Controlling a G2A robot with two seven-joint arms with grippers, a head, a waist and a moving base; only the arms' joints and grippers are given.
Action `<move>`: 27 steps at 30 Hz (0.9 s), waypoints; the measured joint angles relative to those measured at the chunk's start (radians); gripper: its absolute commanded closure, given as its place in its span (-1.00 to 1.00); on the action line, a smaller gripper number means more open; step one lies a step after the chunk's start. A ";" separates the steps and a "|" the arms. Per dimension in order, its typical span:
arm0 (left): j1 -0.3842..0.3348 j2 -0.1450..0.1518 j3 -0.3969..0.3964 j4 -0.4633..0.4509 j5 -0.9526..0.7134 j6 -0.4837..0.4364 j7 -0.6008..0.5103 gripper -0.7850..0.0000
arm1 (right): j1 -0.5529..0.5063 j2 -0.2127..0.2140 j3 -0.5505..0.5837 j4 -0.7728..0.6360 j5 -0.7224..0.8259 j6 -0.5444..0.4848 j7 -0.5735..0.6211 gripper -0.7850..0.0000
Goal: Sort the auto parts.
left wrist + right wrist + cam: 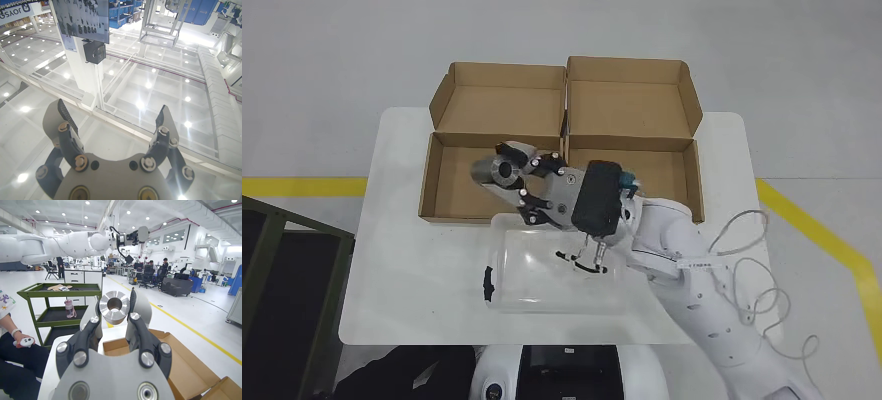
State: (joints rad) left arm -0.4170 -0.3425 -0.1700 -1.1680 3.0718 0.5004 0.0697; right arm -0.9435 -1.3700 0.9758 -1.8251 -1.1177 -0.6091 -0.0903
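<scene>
Our right gripper clamps a metal bushing above the eleven-o'clock box; gripped on its round side, it may slip. Left gripper gapes.

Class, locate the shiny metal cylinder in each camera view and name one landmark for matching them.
Top view: the shiny metal cylinder with a round hole sits in the right hand, above the left-hand open brown cardboard box.
Right wrist view: clamped between that hand's fingers, hole toward the camera.
Left wrist view: the open left hand faces ceiling lights.
Landmark: the cardboard box under the cylinder.
</scene>
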 measured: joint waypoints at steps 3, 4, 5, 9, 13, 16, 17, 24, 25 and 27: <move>0.000 0.000 0.000 0.000 0.000 0.000 0.000 -1.00 | -0.017 0.002 0.012 -0.014 -0.013 -0.014 -0.047 1.00; 0.000 0.000 0.000 0.000 0.000 0.000 0.000 -1.00 | -0.025 0.003 0.015 -0.019 -0.017 -0.017 -0.064 1.00; 0.000 0.000 0.000 0.000 0.000 0.000 0.000 -1.00 | -0.029 0.003 0.017 -0.022 -0.019 -0.020 -0.075 1.00; 0.000 0.000 0.000 0.000 0.000 0.000 0.000 -1.00 | -0.035 0.003 0.018 -0.018 -0.033 -0.031 -0.123 1.00; 0.000 0.000 0.000 0.000 0.000 0.000 0.000 -1.00 | -0.033 0.002 0.018 -0.010 -0.037 -0.044 -0.137 1.00; 0.000 0.000 0.000 0.000 0.000 0.000 0.000 -1.00 | -0.030 0.001 0.014 0.002 -0.038 -0.045 -0.124 1.00; 0.000 0.000 0.000 0.000 0.000 0.000 0.000 -1.00 | -0.027 0.001 0.011 0.009 -0.041 -0.042 -0.117 1.00; 0.000 0.000 0.000 0.000 0.000 0.000 0.000 -1.00 | -0.005 -0.008 -0.030 0.075 -0.032 -0.038 -0.071 1.00; 0.000 0.000 0.000 0.000 0.000 0.000 0.000 -1.00 | 0.001 -0.010 -0.038 0.088 -0.036 -0.038 -0.061 1.00; 0.000 0.000 0.000 0.000 0.000 0.000 0.000 -1.00 | 0.008 -0.011 -0.046 0.106 -0.046 -0.033 -0.042 1.00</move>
State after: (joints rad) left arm -0.4170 -0.3425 -0.1700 -1.1680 3.0718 0.5004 0.0697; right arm -0.9360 -1.3812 0.9297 -1.7194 -1.1637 -0.6424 -0.1322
